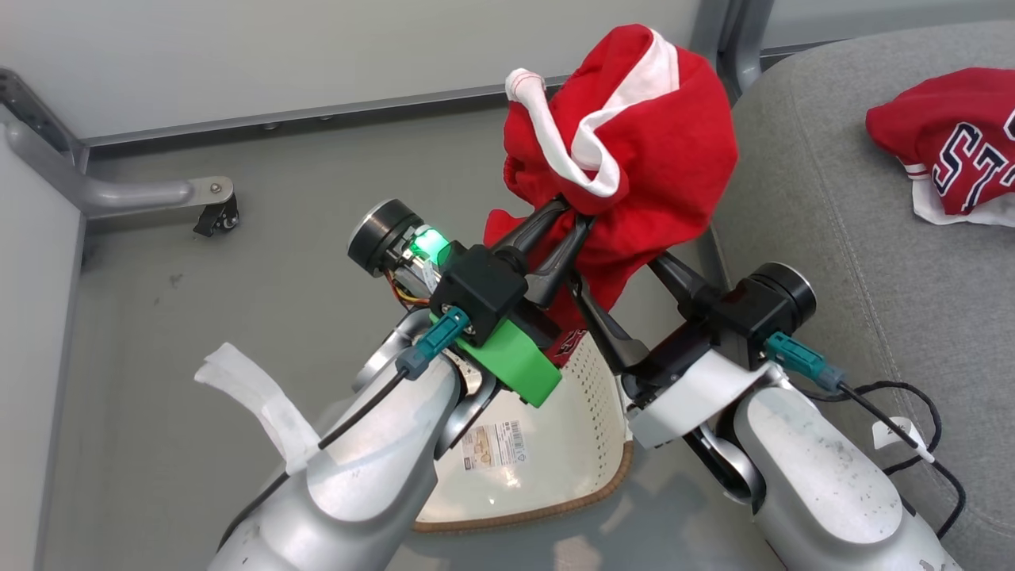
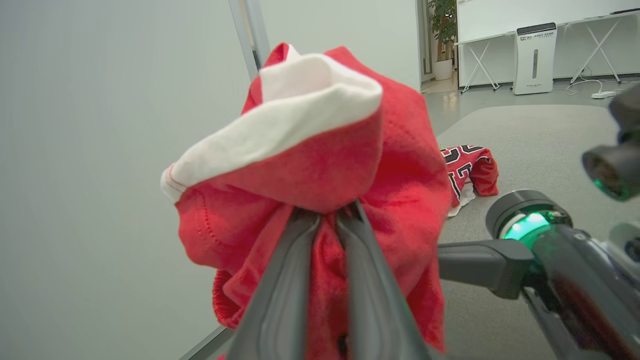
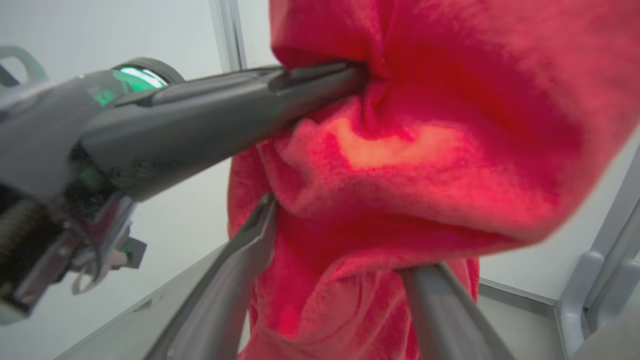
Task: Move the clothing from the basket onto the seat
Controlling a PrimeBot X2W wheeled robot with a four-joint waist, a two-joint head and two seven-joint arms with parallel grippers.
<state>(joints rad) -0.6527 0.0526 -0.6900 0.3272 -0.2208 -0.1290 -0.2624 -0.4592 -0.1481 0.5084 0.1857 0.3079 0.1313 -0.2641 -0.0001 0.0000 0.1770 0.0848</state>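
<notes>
over the basket [image 1: 591, 412], head view: left gripper [image 1: 577, 212] was clamped hard on the shorts [image 1: 634, 151], both fingers pinched into a red fold. garment was bunched above the fingertips toward 12 o'clock, white trim looped across its top. a red tail hung down toward the basket's 12 o'clock edge, couldn't tell if it touched. left wrist view agreed: left gripper [image 2: 327, 212] had its fingers nearly parallel, with cloth squeezed between them and the shorts [image 2: 320, 165] ballooning over the tips. right gripper [image 1: 610, 277] came in from 4 o'clock, spread wide and gripping nothing, one finger on each side of the hanging cloth. right wrist view: right gripper [image 3: 345, 235] showed its fingers at 7 and 5 o'clock, well apart, tips against the shorts [image 3: 425, 150]. left gripper [image 3: 350, 75] entered from 9 o'clock and bit into the fold. jersey [image 1: 951, 151] lay crumpled on the seat [image 1: 856, 301] at 2 o'clock, lettering up, well apart from the shorts. left wrist view also had the jersey [image 2: 467, 167] on the seat [image 2: 540, 145], at 3 o'clock of the shorts. seat ran down the 3 o'clock side of the head view. basket sat on the grey floor [image 1: 198, 317] at 6 o'clock under both forearms, label sticker [image 1: 496, 444] on its inside.
</notes>
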